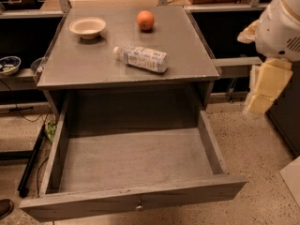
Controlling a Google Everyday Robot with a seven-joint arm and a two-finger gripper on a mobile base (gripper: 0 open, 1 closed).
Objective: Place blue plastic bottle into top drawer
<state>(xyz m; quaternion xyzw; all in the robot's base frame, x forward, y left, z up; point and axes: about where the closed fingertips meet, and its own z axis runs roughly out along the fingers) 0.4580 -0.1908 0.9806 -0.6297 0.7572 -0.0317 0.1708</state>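
The blue plastic bottle (140, 58) lies on its side on the grey cabinet top (187, 55), white cap pointing left. The top drawer (133, 161) is pulled wide open below it, its inside bare, with a small round knob (138, 206) on the front panel. My gripper (262, 90) hangs at the right edge of the view, off the cabinet's right side, well apart from the bottle and holding nothing that shows.
An orange (145, 20) and a cream bowl (87, 27) sit at the back of the cabinet top. A patterned bowl (8, 64) rests on a low shelf at the left. Cables (28, 168) lie on the speckled floor left of the drawer.
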